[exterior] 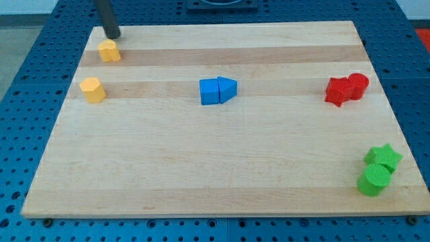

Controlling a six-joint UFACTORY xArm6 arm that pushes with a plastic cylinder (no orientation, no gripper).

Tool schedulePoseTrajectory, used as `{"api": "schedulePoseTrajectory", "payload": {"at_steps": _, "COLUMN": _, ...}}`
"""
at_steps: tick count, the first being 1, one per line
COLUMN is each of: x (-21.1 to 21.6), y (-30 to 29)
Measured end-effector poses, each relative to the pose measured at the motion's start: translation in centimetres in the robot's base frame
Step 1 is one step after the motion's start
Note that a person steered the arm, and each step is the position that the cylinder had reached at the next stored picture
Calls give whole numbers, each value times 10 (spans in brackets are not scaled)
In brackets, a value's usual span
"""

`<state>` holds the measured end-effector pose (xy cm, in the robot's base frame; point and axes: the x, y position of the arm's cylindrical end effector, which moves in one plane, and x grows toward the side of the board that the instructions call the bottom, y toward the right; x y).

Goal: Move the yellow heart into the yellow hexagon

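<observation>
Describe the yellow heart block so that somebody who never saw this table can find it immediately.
Look at the wooden board's corner at the view's top left, where the dark rod comes down. Two yellow blocks lie there, apart, one above the other. The yellow heart block is the upper one, just below my tip; the yellow hexagon block lies lower and slightly left.

My tip (pixel 113 35) is standing at the board's (pixel 201 175) far-left corner, just at 12 o'clock of the yellow heart (pixel 109 50). Bare wood is lying between the heart and the yellow hexagon (pixel 93 89) at its 7 o'clock; nothing is blocking that lane. The blue blocks (pixel 218 91) are sitting mid-board, well apart at 3 o'clock. The red pair (pixel 347 89) and green pair (pixel 378 170) are crowding the view's right edge, leaving the whole lower-left stretch passable.
</observation>
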<state>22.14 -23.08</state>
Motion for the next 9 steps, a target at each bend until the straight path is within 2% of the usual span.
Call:
{"api": "schedulePoseTrajectory", "payload": {"at_steps": 2, "x": 14, "y": 3}}
{"api": "schedulePoseTrajectory", "payload": {"at_steps": 4, "x": 46, "y": 2}}
{"api": "schedulePoseTrajectory", "payload": {"at_steps": 7, "x": 59, "y": -22}}
{"api": "schedulePoseTrajectory", "payload": {"at_steps": 9, "x": 100, "y": -22}}
